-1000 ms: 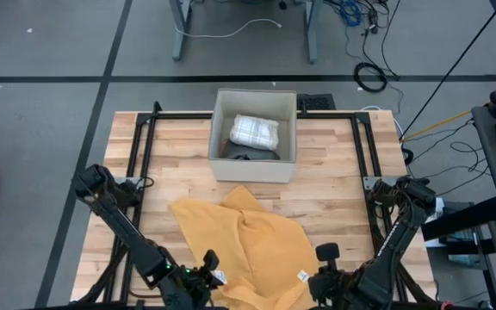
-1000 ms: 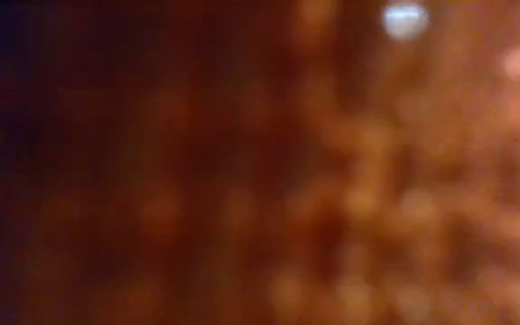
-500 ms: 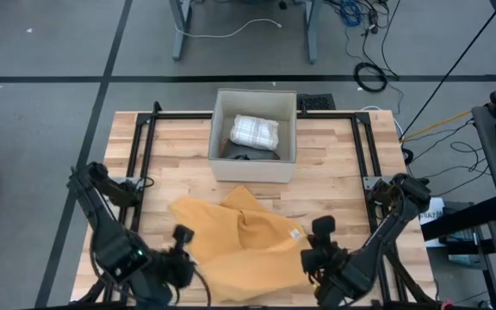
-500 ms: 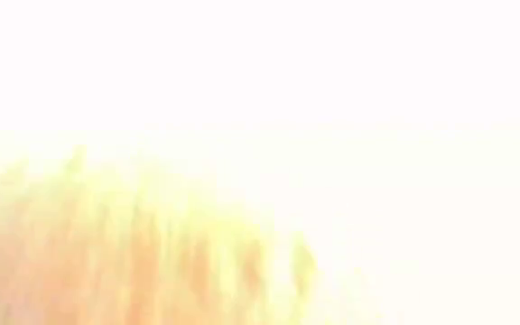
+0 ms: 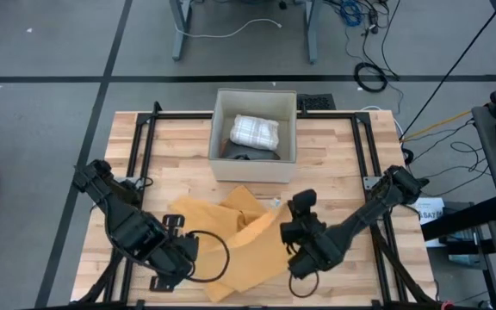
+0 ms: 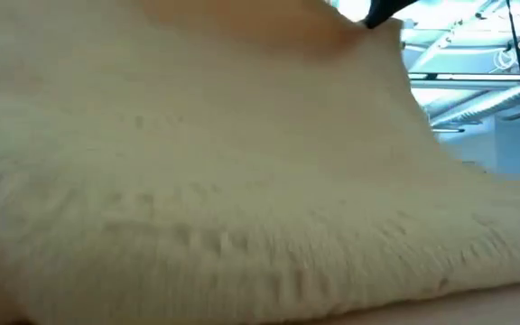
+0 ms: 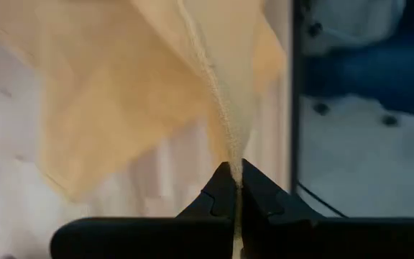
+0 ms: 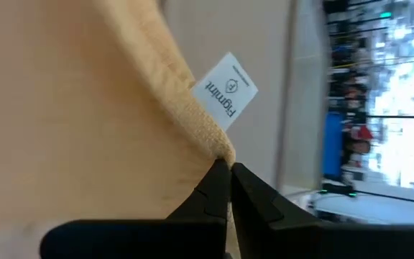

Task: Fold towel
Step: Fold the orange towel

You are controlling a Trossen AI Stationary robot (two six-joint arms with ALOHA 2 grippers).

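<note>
A yellow towel (image 5: 248,250) lies crumpled on the near middle of the wooden table (image 5: 334,155). Its near part is raised off the wood and its far part rests on it. My left gripper (image 7: 234,176) is above the towel's near left part (image 5: 183,245), pointing steeply down, shut on the cloth. My right gripper (image 8: 228,169) is at the towel's right side (image 5: 289,226), shut on a corner beside a white label (image 8: 227,93). In the low view the towel (image 6: 242,181) fills nearly the whole picture. My left gripper pinches a hemmed edge of the towel (image 7: 230,155) between its two fingertips, coming from above. The cloth runs away from the fingers as a drawn ridge and spreads below them, with its lower part on the table. My right gripper pinches the towel's hemmed corner (image 8: 218,147) between its two fingertips, right beside the white label. It comes slanting down from the table's right near side. The corner is lifted and the cloth slopes away from it toward the table.
A beige open box (image 5: 222,164) stands at the far middle of the table with a white folded cloth (image 5: 255,132) inside. Black rails (image 5: 364,146) run along the table's sides. Bare wood lies left and right of the towel.
Both grippers, shut on the towel, have moved from the near edge toward the far edge, and the left has also risen and turned. The towel's near part has come up off the table and travelled over toward the far part, which has stayed in place.
</note>
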